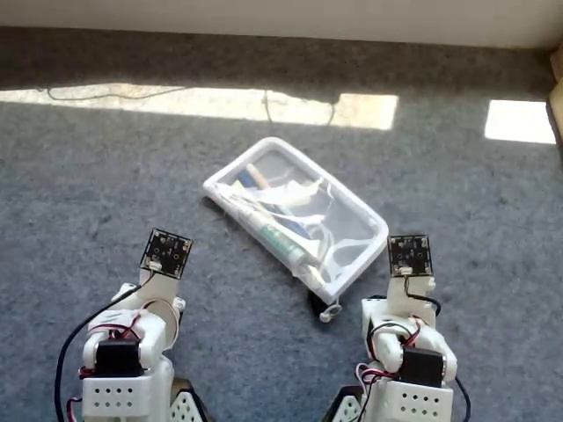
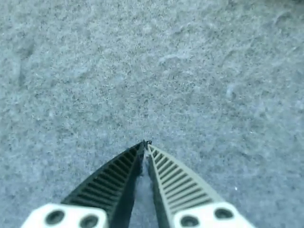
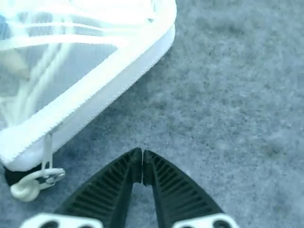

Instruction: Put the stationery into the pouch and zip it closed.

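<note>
A clear pouch (image 1: 299,218) with white edging lies slanted on the grey carpet in the middle of the high view, with pens and other stationery (image 1: 280,230) inside it. Its zipper pull with a white loop (image 1: 329,311) sits at the near corner, also seen as the zipper pull (image 3: 34,182) in the right wrist view beside the pouch edge (image 3: 95,95). My right gripper (image 3: 142,161) is shut and empty over bare carpet, a little to the side of that pull. My left gripper (image 2: 145,148) is shut and empty over bare carpet, well left of the pouch.
Grey carpet (image 1: 106,185) covers the whole work area, with bright sunlit patches (image 1: 220,104) along the far side. A thin cable (image 1: 106,90) runs across the far left. A wall edge (image 1: 281,18) bounds the back.
</note>
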